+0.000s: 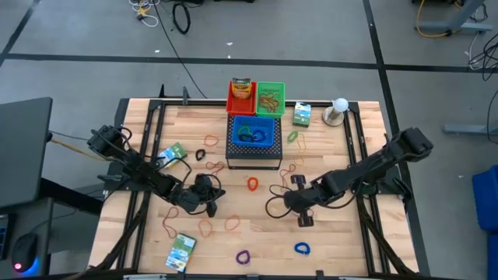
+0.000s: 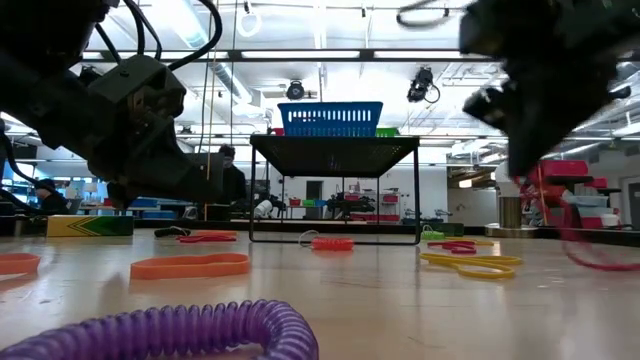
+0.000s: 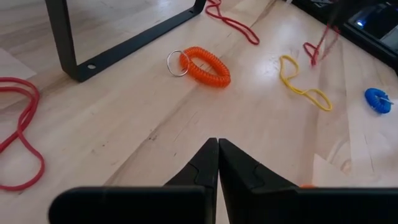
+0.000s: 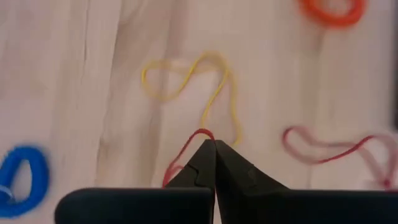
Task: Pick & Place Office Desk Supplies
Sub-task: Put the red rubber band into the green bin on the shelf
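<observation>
Red rubber band [image 4: 180, 155] pinched and hanging above table, yellow band [image 4: 205, 87] flat beneath, orange coil loop [image 3: 205, 65], blue loop [image 4: 22, 180] apart

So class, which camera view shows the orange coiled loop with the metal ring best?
The left wrist view: the orange coiled loop lies unobstructed beside the black stand's foot, its coils and ring distinct. The high view shows it only as a tiny orange ring; the low view, a thin far strip. The right wrist view catches just an edge.

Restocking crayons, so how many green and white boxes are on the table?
3: one box beside the white ball, one near the left arm, one at the front left edge.
</observation>
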{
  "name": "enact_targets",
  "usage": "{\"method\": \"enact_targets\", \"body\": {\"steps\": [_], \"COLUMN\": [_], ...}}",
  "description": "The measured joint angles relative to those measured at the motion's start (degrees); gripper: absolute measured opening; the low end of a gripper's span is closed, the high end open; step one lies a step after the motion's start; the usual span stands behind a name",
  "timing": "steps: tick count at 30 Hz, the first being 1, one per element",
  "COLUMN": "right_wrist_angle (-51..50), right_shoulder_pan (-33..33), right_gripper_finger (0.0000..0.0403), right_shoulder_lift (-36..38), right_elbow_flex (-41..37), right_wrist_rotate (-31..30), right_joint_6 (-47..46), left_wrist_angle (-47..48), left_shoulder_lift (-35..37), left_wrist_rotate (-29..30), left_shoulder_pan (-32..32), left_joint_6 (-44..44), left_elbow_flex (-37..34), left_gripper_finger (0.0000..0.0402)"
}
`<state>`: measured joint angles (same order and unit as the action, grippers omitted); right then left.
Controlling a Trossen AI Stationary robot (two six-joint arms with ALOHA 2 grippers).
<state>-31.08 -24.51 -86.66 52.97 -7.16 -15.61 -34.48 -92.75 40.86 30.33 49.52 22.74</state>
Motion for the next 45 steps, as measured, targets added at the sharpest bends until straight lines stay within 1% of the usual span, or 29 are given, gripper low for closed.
{"method": "enact_targets", "body": {"steps": [8, 18, 25, 37, 45], "right_wrist_angle": [-4.42, -7.94, -8.33, -10.4, -11.14], "right_shoulder_pan": [0.17, 2.62, 5.37, 10.18, 15.47], "right_gripper_finger": [0.0001, 0.0, 0.0, 0.0, 0.0], "right_shoulder_lift": [2.61, 2.76, 2.76, 2.74, 2.72], "right_elbow_flex": [6.67, 16.85, 24.31, 34.77, 41.94], "right_wrist_rotate": [-4.75, -6.95, -7.25, -7.99, -8.7], "right_joint_6": [0.95, 5.61, 8.58, 10.39, 11.13], "left_wrist_angle": [0.15, 0.31, 0.31, 0.31, 0.37], "left_shoulder_lift": [0.0, 0.0, 0.0, 0.0, 0.0], "left_wrist_rotate": [0.02, 0.2, 0.2, 0.22, 0.24], "left_shoulder_pan": [0.02, -0.02, -0.03, -0.02, -0.02], "left_joint_6": [-0.02, -0.04, -0.04, -0.04, -0.04], "left_elbow_flex": [0.0, 0.0, 0.0, 0.0, 0.0], "left_gripper_finger": [0.0018, 0.0018, 0.0018, 0.0018, 0.0018]}}
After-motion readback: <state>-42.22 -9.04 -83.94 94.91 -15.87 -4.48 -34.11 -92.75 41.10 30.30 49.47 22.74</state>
